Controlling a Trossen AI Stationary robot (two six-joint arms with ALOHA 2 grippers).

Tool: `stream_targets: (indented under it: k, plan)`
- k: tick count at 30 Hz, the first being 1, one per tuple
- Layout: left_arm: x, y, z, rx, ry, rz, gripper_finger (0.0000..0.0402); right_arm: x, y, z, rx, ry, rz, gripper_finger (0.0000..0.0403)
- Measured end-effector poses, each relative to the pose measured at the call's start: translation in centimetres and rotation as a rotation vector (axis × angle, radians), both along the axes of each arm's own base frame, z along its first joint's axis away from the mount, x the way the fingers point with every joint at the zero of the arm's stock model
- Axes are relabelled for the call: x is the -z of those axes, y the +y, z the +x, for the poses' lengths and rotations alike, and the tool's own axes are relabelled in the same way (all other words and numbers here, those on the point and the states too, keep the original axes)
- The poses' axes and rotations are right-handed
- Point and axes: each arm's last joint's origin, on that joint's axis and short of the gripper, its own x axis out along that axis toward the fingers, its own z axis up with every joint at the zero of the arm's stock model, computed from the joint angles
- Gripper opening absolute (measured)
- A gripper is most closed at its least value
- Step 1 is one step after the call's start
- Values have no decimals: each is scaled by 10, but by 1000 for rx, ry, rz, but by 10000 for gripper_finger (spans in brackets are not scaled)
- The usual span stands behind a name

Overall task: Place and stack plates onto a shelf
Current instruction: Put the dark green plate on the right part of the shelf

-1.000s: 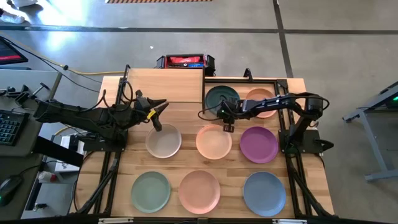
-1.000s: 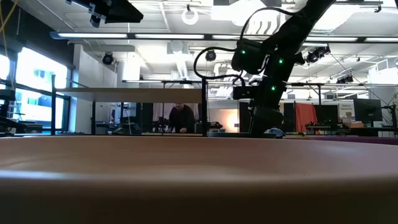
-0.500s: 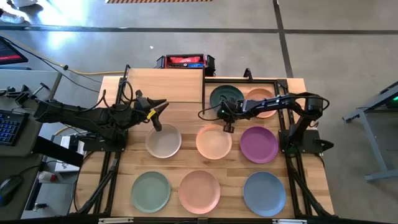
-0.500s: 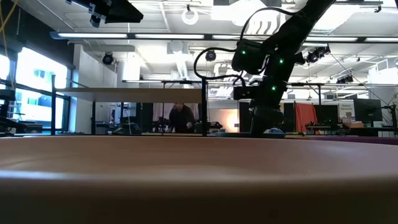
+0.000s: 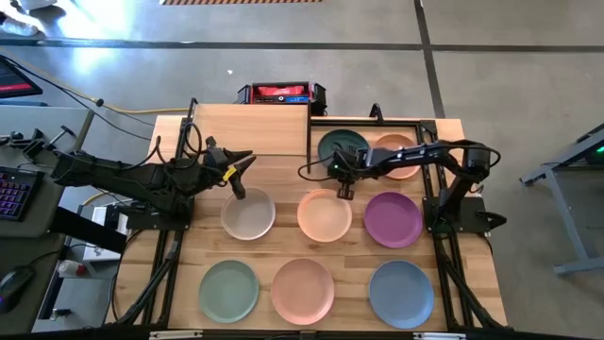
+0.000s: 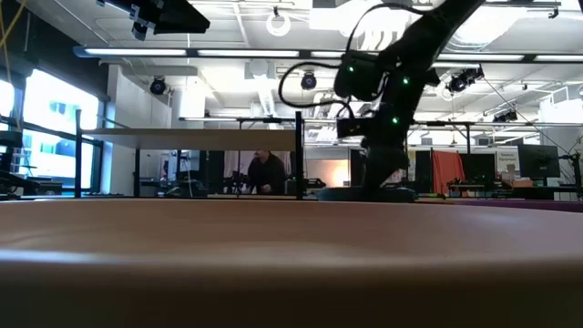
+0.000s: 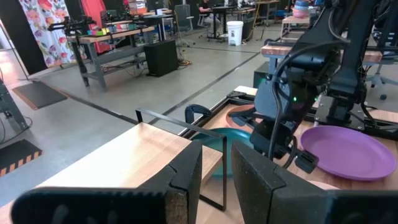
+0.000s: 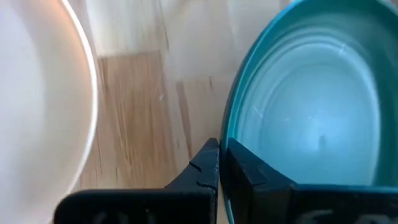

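Note:
The teal plate (image 5: 340, 148) lies at the table's far middle, beside an orange plate (image 5: 397, 155). My right gripper (image 5: 345, 186) is shut on its near rim. Nearer lie the beige (image 5: 248, 215), peach (image 5: 324, 215) and purple (image 5: 394, 219) plates, then the sage (image 5: 228, 290), pink (image 5: 303, 290) and blue (image 5: 401, 293) ones. The shelf (image 5: 250, 127) stands at the far left, bare on top. My left gripper (image 5: 241, 176) hovers open over the table between the shelf and the beige plate, with nothing between its fingers (image 7: 186, 171). My right gripper (image 8: 219, 152) pinches the teal plate's rim (image 8: 229, 127) on its near side, one finger inside the plate and one outside. The fingers come from above, pointing down. Whether the plate is off the table cannot be told; it lies about level.
A black metal frame (image 5: 377, 120) borders the far right of the table around the teal and orange plates. The right arm's base (image 5: 458, 212) stands at the right edge. A red box (image 5: 280, 93) sits beyond the far edge. The near row of plates fills the front of the table.
My right arm's wrist has swung a little toward the table's left edge. In the low view the teal plate's dark edge now shows under it at the table line. My left arm has kept still.

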Motion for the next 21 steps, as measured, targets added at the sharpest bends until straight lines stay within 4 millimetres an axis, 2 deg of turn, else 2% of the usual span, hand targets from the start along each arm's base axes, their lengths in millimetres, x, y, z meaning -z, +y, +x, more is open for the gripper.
stream_targets:
  k: [9,21]
  plan:
    - [0,0,0,0,0,-1,74,-30,-4,9,36,48,-25,0]
    - [4,0,-1,-2,38,-11,74,-51,4,16,60,62,-31,0]
